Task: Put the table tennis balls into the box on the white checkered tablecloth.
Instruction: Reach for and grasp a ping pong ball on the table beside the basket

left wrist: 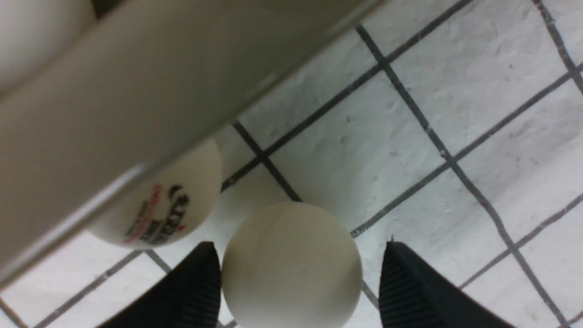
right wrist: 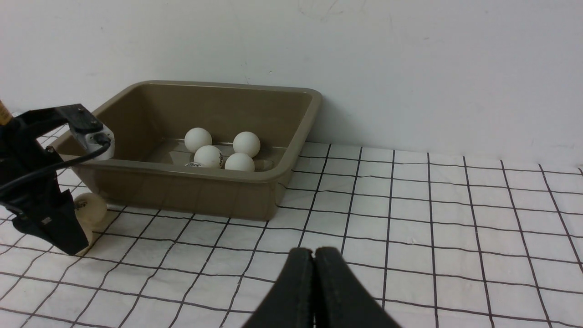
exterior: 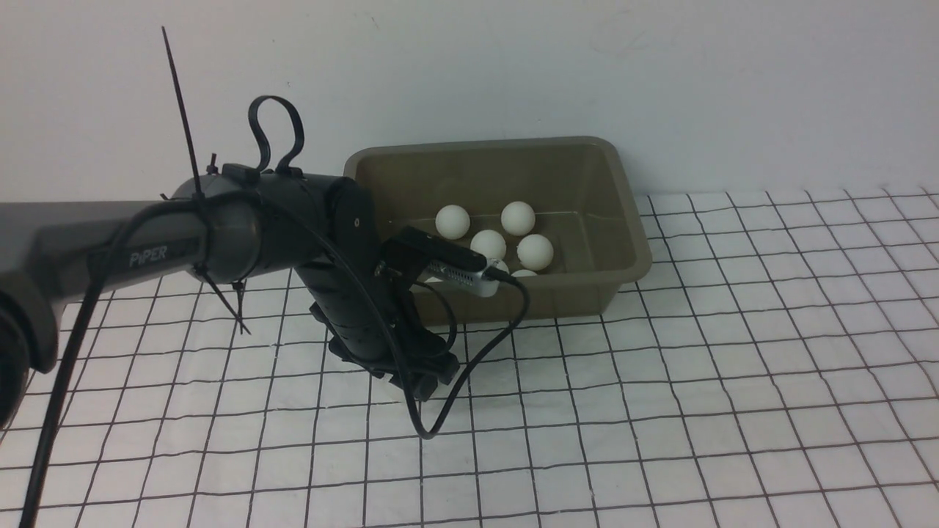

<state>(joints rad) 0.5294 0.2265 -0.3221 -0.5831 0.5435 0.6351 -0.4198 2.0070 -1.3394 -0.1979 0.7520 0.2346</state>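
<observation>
The olive-grey box (exterior: 587,290) stands at the back of the white checkered tablecloth (exterior: 697,381) with several table tennis balls (exterior: 518,218) inside. My left gripper (left wrist: 300,246) is down on the cloth at the box's near left corner. It is open around a plain white ball (left wrist: 291,264): one finger (left wrist: 200,282) touches it and the other (left wrist: 405,287) stands a little apart. A second ball with a dark and red logo (left wrist: 168,214) lies partly under the box rim (left wrist: 114,100). My right gripper (right wrist: 314,255) is shut and empty, hanging over the cloth.
A white wall rises just behind the box. The left arm (exterior: 220,235) and its looping cable (exterior: 469,367) cover the box's near left corner. In the right wrist view the left gripper (right wrist: 59,228) stands beside the logo ball (right wrist: 91,207).
</observation>
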